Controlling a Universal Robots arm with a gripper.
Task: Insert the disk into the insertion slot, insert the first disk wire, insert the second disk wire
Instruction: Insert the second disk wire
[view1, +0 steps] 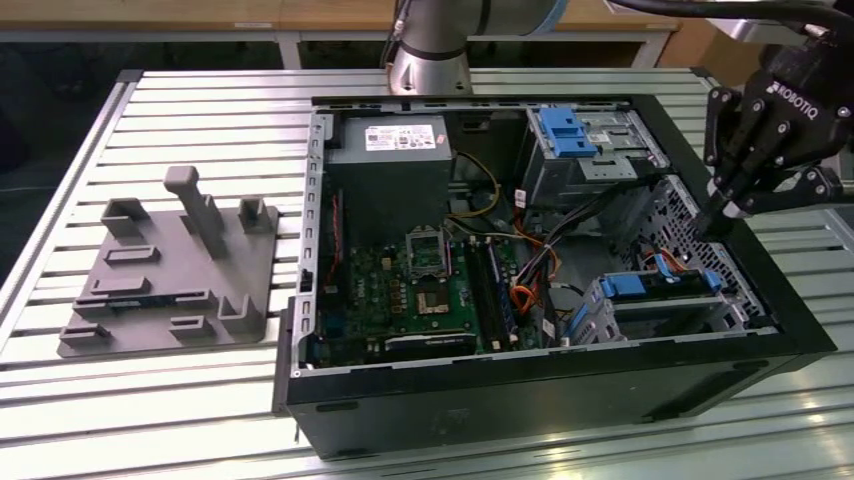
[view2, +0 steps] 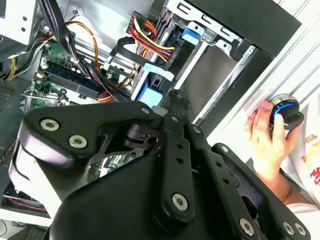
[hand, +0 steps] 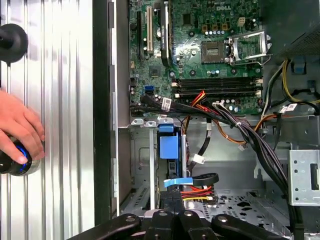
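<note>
The black multi-link gripper (view1: 718, 222) hangs over the open black computer case (view1: 534, 390), fingers pressed together just above the blue-framed silver disk (view1: 663, 285), which sits inside the perforated silver sheet-metal insertion slot (view1: 667, 318). A person's hand (hand: 17, 132) rests on a round knob.

White lettering runs across the black body of the gripper (view1: 722, 212) in the exterior view, and a white printed label (view1: 404, 138) sits on the power supply (view1: 387, 165), its lines too small to read. The motherboard (hand: 210, 45) carries small white markings, and a sleeve (view2: 310, 167) shows red print, cut off
</note>
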